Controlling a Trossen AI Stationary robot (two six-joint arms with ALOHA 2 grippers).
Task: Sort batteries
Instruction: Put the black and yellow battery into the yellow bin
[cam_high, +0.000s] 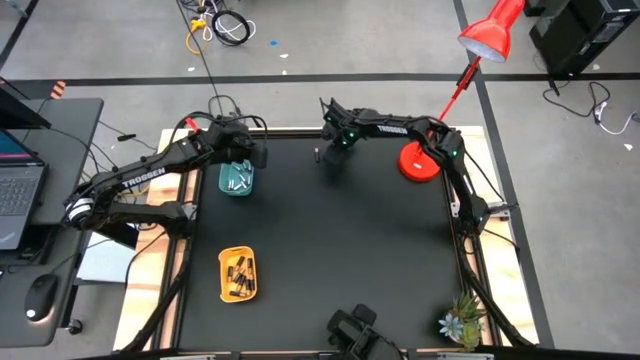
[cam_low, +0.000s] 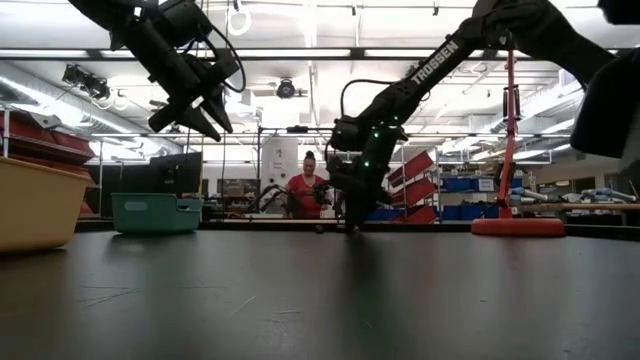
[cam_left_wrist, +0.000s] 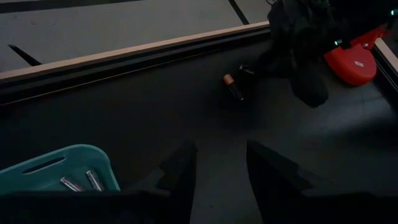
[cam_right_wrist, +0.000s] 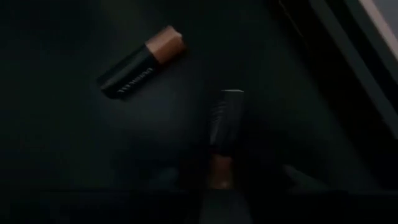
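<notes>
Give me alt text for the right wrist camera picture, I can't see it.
Close over the dark table, the right pincer is down around one battery lying flat between its fingers. A second battery, black with a copper end, lies loose on the table beside it.

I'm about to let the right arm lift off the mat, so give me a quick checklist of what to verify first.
1. Right gripper down at the mat's far edge: ok.
2. Battery between its fingers: in place; firm grip: cannot tell.
3. Second loose battery lies apart from the fingers: ok.
4. Left gripper hovers open over the teal tray, out of the way: ok.
5. Teal tray holds silver batteries; yellow tray holds dark ones: ok.
</notes>
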